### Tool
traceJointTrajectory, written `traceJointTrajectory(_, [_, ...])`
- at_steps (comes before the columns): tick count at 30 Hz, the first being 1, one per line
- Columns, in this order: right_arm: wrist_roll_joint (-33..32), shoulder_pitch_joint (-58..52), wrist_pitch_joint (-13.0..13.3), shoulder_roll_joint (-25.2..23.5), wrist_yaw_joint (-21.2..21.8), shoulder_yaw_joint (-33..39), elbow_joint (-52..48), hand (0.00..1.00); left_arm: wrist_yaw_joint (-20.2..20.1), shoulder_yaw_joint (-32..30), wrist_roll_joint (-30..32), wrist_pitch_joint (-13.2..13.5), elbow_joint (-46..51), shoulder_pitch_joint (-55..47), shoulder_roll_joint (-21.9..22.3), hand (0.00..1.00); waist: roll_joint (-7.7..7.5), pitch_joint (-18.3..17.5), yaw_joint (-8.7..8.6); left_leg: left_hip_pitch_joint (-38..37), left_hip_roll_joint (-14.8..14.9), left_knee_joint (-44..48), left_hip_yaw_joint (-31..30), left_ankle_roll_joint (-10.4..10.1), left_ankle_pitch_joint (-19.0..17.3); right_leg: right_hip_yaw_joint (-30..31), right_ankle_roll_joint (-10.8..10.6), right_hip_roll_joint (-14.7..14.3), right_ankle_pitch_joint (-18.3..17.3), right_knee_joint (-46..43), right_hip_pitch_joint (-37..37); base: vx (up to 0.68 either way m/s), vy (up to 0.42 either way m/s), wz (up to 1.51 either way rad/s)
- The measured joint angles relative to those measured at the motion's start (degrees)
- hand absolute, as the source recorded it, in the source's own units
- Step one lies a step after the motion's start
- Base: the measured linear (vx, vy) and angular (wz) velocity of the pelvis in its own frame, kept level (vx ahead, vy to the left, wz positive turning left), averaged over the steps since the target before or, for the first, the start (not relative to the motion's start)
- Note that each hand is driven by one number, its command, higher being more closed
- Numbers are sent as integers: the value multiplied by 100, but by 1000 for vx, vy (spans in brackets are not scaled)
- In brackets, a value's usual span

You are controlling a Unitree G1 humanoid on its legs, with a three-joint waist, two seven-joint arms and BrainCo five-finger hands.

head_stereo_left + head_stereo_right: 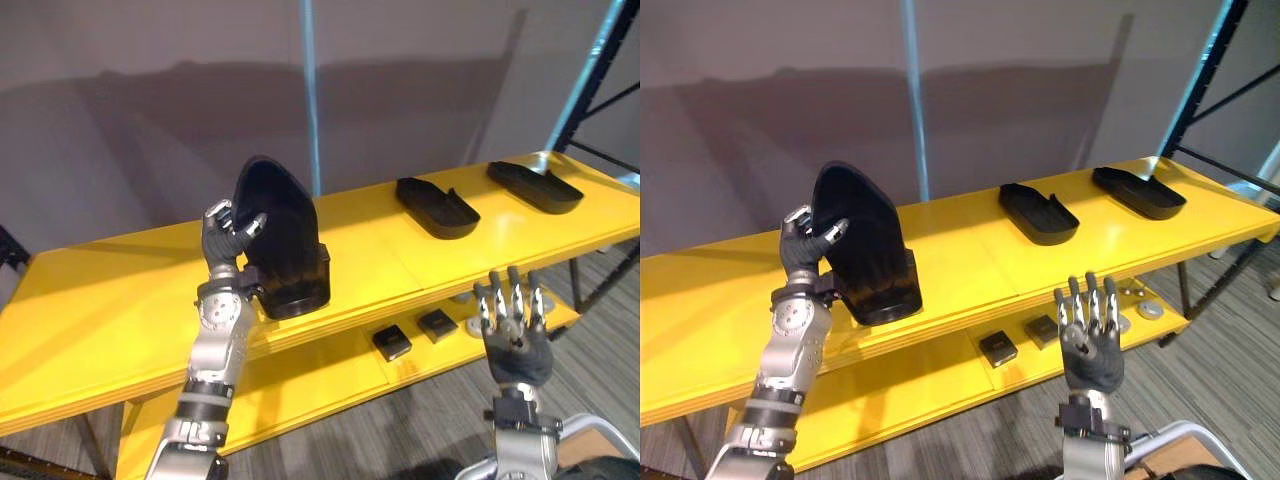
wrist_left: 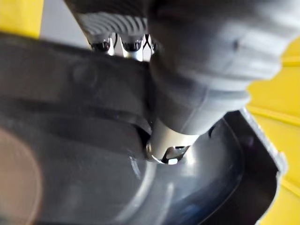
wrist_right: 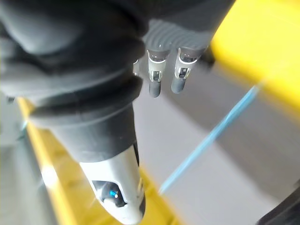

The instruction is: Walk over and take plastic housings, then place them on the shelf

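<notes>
A large black plastic housing [image 1: 285, 235] is held upright over the yellow shelf's top board [image 1: 110, 300], near its front edge. My left hand [image 1: 225, 245] is shut on the housing's left rim, thumb on one side and fingers on the other; the same black housing [image 2: 70, 154] shows up close past my thumb in the left wrist view. Two more black housings [image 1: 437, 207] [image 1: 534, 186] lie flat farther right on the same board. My right hand [image 1: 515, 325] is raised in front of the shelf with fingers straight and nothing in it.
The lower yellow board [image 1: 300, 385] carries two small black blocks [image 1: 391, 342] [image 1: 437, 324] and some round metal parts [image 1: 1150, 309]. A blue upright pole [image 1: 311, 90] rises behind the shelf. A dark rack frame [image 1: 600, 70] stands at the far right.
</notes>
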State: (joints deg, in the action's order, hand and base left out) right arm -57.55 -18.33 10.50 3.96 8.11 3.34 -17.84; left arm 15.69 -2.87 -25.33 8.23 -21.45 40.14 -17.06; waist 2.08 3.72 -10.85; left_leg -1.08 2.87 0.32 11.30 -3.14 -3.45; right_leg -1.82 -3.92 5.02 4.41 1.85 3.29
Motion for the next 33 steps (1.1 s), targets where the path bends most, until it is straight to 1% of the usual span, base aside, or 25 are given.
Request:
traceJointTrajectory(2, [201, -256, -216, -2, -2, -21, 290, 0, -147, 91, -323, -14, -883, 759, -507, 100, 22, 34, -78, 227, -13, -21, 111, 12, 75, 135, 6, 1, 157, 132, 228, -39, 4, -24])
traceJointTrajectory(3, [238, -292, -260, -2, -4, -17, 325, 0, -196, 154, -414, -33, -1099, 940, -653, 100, 32, 78, -98, 242, -19, -25, 124, 16, 89, 148, 12, 4, 181, 158, 240, -20, -8, -18])
traceJointTrajectory(5, [361, -471, -368, 1, -1, -22, 347, 0, -409, 417, -730, -171, -1899, 1556, -1019, 100, 105, 211, -180, 264, -16, -30, 143, 16, 119, 182, 22, 1, 199, 163, 273, -12, -12, -6])
traceJointTrajectory(6, [406, -479, -392, 5, 5, -30, 363, 0, -481, 475, -792, -205, -2066, 1678, -1099, 100, 117, 248, -209, 265, -11, -30, 147, 14, 121, 190, 27, -4, 202, 163, 278, -15, -16, -6])
traceJointTrajectory(7, [482, -479, -455, 16, 19, -74, 386, 0, -608, 580, -881, -255, -2419, 1962, -1271, 100, 129, 323, -242, 292, -3, -29, 176, 4, 127, 232, 45, -17, 217, 163, 321, -21, -15, -10])
traceJointTrajectory(8, [529, -477, -487, 20, 29, -108, 389, 0, -656, 643, -940, -294, -2591, 2113, -1357, 100, 129, 349, -240, 319, 2, -31, 203, -1, 132, 260, 51, -27, 234, 163, 369, -34, -35, -20])
traceJointTrajectory(9, [641, -465, -555, 25, 99, -185, 389, 0, -784, 732, -1001, -377, -2970, 2433, -1542, 100, 130, 428, -249, 394, 11, -33, 265, -5, 156, 295, 58, -40, 269, 165, 472, -26, -34, -16])
traceJointTrajectory(10, [645, -460, -586, 24, 141, -237, 390, 0, -862, 791, -1048, -415, -3187, 2608, -1631, 100, 130, 533, -279, 393, 10, -49, 270, 2, 195, 298, 61, -40, 279, 165, 477, -24, -35, -11])
traceJointTrajectory(12, [739, -457, -619, 25, 226, -336, 389, 0, -999, 878, -1049, -531, -3471, 2805, -1805, 100, 143, 681, -317, 398, 19, -87, 301, -10, 217, 319, 71, -56, 291, 163, 520, -25, -20, -7])
traceJointTrajectory(14, [768, -449, -666, 25, 266, -452, 385, 0, -1119, 888, -1050, -641, -3646, 2888, -2000, 100, 147, 733, -298, 500, 39, -111, 424, -24, 226, 434, 84, -89, 334, 163, 686, -13, -22, -23])
traceJointTrajectory(15, [769, -446, -679, 23, 271, -479, 379, 0, -1135, 887, -1052, -669, -3686, 2927, -2042, 100, 148, 762, -289, 540, 45, -111, 451, -28, 229, 456, 88, -96, 348, 165, 734, 5, -26, -18])
traceJointTrajectory(17, [833, -451, -704, 22, 272, -584, 373, 0, -1161, 884, -1060, -762, -3863, 3061, -2112, 100, 148, 933, -284, 622, 51, -125, 479, -33, 261, 482, 94, -104, 370, 160, 836, 6, -20, -8])
traceJointTrajectory(21, [881, -458, -722, 20, 293, -795, 304, 0, -1173, 877, -1058, -915, -4035, 3066, -2111, 100, 153, 1016, -267, 750, 65, -115, 601, -41, 273, 583, 103, -125, 378, 146, 1012, 32, -7, -13])
traceJointTrajectory(23, [887, -467, -722, 18, 323, -854, 270, 0, -1141, 852, -1055, -965, -4047, 3126, -2110, 100, 148, 1134, -274, 796, 70, -111, 627, -41, 274, 597, 103, -126, 379, 136, 1070, 32, 7, -7])
traceJointTrajectory(26, [888, -473, -721, 15, 324, -917, 261, 0, -1068, 567, -1052, -966, -4047, 3205, -2107, 100, 147, 1240, -267, 862, 76, -100, 667, -41, 274, 607, 103, -127, 379, 133, 1138, 18, 9, -3])
traceJointTrajectory(27, [888, -495, -721, 15, 324, -970, 254, 0, -1018, 413, -1050, -965, -4039, 3237, -2108, 100, 147, 1255, -237, 932, 88, -84, 704, -42, 274, 612, 103, -132, 379, 121, 1209, 9, 8, -4])
traceJointTrajectory(28, [888, -520, -720, 16, 324, -1026, 215, 0, -925, 293, -1048, -965, -4038, 3284, -2108, 0, 144, 1270, -210, 1002, 102, -61, 749, -42, 273, 614, 103, -140, 378, 96, 1287, 6, 5, -3])
traceJointTrajectory(29, [888, -534, -720, 13, 324, -1031, 170, 0, -891, 218, -1047, -965, -4037, 3317, -2108, 0, 143, 1309, -191, 1010, 109, -55, 752, -43, 273, 612, 103, -145, 378, 83, 1298, 0, 0, 0])
traceJointTrajectory(31, [887, -652, -709, 8, 324, -1087, -30, 0, -794, 99, -1023, -958, -4010, 3360, -2111, 0, 141, 1369, -89, 1094, 126, -19, 796, -47, 269, 614, 103, -154, 378, 49, 1395, 0, 0, 0])
traceJointTrajectory(33, [888, -678, -705, 9, 324, -1132, -69, 0, -718, 74, -988, -958, -3974, 3364, -2131, 0, 138, 1373, -64, 1201, 143, 15, 844, -51, 265, 610, 103, -155, 378, -7, 1512, 0, 0, 0])
